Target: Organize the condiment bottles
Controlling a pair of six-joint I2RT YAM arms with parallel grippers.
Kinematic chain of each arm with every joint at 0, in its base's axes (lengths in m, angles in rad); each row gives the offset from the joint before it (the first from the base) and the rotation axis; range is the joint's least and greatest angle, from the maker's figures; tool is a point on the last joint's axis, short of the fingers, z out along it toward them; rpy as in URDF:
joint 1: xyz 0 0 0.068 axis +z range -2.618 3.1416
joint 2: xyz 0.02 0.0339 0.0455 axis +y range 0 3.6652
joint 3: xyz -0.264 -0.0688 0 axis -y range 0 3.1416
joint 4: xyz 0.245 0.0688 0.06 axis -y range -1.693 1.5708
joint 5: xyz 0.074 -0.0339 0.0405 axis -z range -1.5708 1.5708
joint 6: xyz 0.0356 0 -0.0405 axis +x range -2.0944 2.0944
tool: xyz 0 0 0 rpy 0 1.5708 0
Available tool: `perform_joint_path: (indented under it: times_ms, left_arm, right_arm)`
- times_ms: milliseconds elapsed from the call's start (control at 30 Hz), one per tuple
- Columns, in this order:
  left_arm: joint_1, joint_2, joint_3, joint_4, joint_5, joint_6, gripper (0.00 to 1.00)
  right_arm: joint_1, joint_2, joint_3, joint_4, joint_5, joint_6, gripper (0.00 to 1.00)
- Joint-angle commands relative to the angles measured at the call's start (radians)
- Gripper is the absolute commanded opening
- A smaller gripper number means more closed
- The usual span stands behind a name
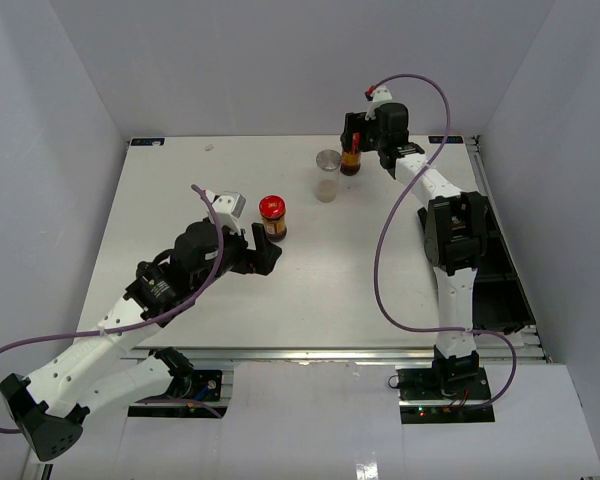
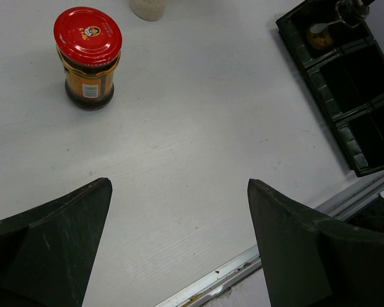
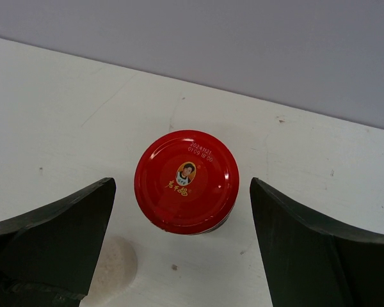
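One red-capped bottle [image 1: 272, 217] with amber-brown contents stands upright mid-table; it also shows in the left wrist view [image 2: 88, 56]. My left gripper [image 1: 264, 248] [image 2: 179, 185] is open and empty, just short of it and to one side. A second red-capped bottle [image 1: 351, 160] stands at the back; in the right wrist view its cap [image 3: 187, 181] lies between my open right gripper's [image 1: 356, 141] [image 3: 182, 182] fingers, untouched. The clear bottle with a silver-grey lid [image 1: 327, 175] stands just left of it. The black-capped bottle is not clearly in view.
A long black tray [image 2: 345, 89] [image 1: 505, 300] with several compartments lies along the table's right edge, partly hidden by the right arm. Its far compartment holds a small dark thing [image 2: 320, 37] that I cannot identify. The table's metal front edge [image 2: 243, 262] is near the left gripper.
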Motion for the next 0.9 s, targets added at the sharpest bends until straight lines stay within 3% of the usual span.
perform_joint_path:
  times_ms: [0,600,700,867]
  left_arm:
    - [0.001,-0.011,-0.009,0.023,0.008,0.004,0.98]
    - [0.001,-0.035,-0.015,0.016,-0.008,0.014,0.98]
    - [0.001,-0.033,-0.016,0.017,-0.006,0.015,0.98]
    - [0.001,-0.028,-0.016,0.023,-0.006,0.014,0.98]
  right_arm:
    - [0.012,0.036,0.052,0.054,0.031,-0.024,0.92]
    - [0.057,0.148,0.126,0.063,0.131,-0.053,0.99]
    - [0.057,0.148,0.11,0.068,0.153,-0.059,0.88]
    - [0.056,0.117,0.051,0.115,0.186,-0.061,0.57]
